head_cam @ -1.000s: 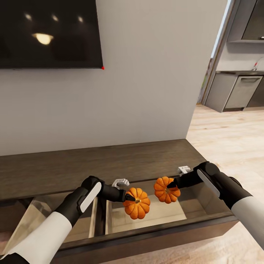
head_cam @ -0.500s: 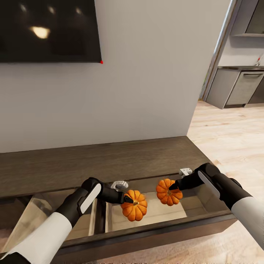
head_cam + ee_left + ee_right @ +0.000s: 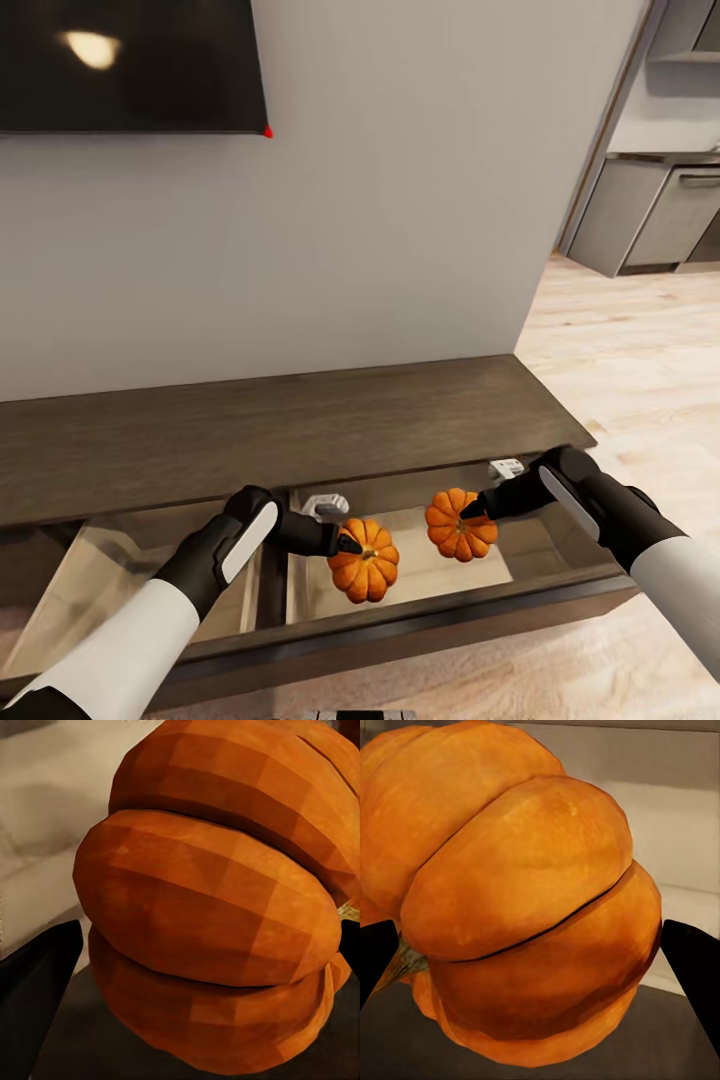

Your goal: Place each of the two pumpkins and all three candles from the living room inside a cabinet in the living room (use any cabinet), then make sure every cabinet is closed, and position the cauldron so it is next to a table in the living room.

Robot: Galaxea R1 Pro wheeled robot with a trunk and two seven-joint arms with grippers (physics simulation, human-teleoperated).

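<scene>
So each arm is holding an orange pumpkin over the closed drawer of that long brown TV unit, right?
Nearly. The drawer is open, not closed: the head view shows its pale interior beneath the left gripper with its pumpkin and the right gripper with the other pumpkin.

Two orange pumpkins over the cabinet's open drawer

In the lower centre of the head view, the left pumpkin (image 3: 364,573) and right pumpkin (image 3: 459,524), both ribbed, sit side by side, apart, over the pale interior of the dark-brown cabinet (image 3: 300,430).
</scene>
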